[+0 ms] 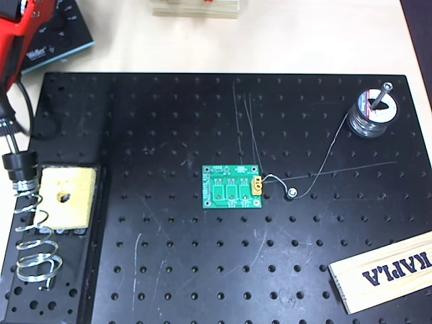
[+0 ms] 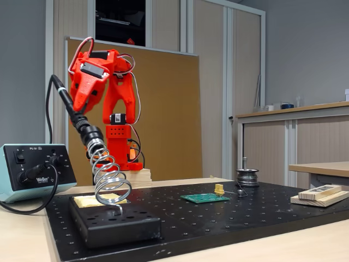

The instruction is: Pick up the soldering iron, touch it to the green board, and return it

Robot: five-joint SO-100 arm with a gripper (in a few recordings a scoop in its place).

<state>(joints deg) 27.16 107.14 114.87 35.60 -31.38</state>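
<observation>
1. Fixed view: I see the hand (image 2: 76, 106) at the soldering iron (image 2: 73, 115), which sits in the coil stand (image 2: 109, 183), far left; grip state indiscernible.
2. The green board (image 1: 233, 187) lies mid-plate (image 1: 202, 283).

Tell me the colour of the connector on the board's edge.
Yellow connector on the small green circuit board; clearest in the overhead view.

Matt black plate (image 1: 202, 270) and pale wood tabletop (image 1: 304, 34) at a soldering bench.
The iron (image 2: 73, 112) has a black plastic-looking handle in a shiny metal coil stand (image 2: 109, 180); the board (image 1: 233, 187) is glossy green, the block (image 1: 385, 270) bare wood, the sponge (image 1: 65, 198) rough yellow, the arm (image 2: 103, 82) glossy red plastic.
</observation>
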